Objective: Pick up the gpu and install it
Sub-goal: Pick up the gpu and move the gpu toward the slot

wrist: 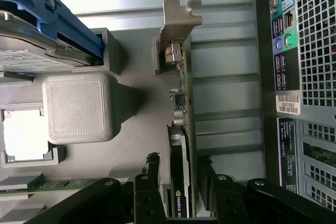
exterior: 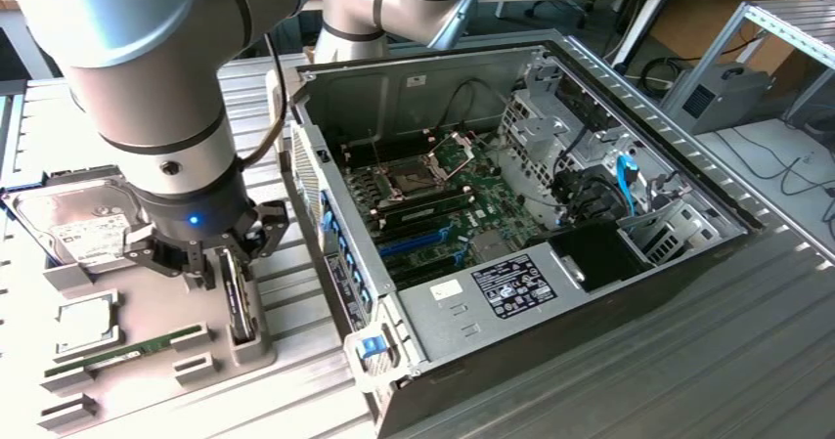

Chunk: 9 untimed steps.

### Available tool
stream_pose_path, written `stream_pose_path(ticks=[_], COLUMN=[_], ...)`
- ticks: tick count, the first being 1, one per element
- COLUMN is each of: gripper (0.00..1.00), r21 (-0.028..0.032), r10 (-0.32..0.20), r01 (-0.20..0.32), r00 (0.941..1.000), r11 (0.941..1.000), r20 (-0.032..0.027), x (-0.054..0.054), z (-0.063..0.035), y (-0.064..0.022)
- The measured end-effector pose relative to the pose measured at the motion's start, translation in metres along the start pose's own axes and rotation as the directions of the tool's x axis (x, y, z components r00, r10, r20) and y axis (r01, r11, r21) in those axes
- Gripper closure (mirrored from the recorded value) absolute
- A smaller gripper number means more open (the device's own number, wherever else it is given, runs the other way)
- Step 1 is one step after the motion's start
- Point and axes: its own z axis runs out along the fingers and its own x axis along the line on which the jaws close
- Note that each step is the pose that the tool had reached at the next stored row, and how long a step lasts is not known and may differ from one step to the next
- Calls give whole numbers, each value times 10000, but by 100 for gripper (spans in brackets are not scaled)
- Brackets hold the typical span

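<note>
2 black fingers [wrist: 153, 169] of the gripper [exterior: 219, 281] stand spread, 1 on each side of the gpu [wrist: 185, 93], not clamped on it. The gpu stands on edge in the grey holder [exterior: 151, 304], near the open computer case [exterior: 391, 87]. Its silver bracket [wrist: 178, 19] is at the end clear of the fingers.

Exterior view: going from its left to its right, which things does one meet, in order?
hard drive → gpu standing in its holder, the open tool around it → motherboard inside the open computer case → blue cable
</note>
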Motion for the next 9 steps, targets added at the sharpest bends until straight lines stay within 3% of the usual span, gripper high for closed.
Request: stream_pose_path(ticks=[9], gripper=[58], r21=[4], r10=[11], r01=[-11], r00=[10000], r11=[10000], r20=[2], x=[-10], z=[54], y=[-1])
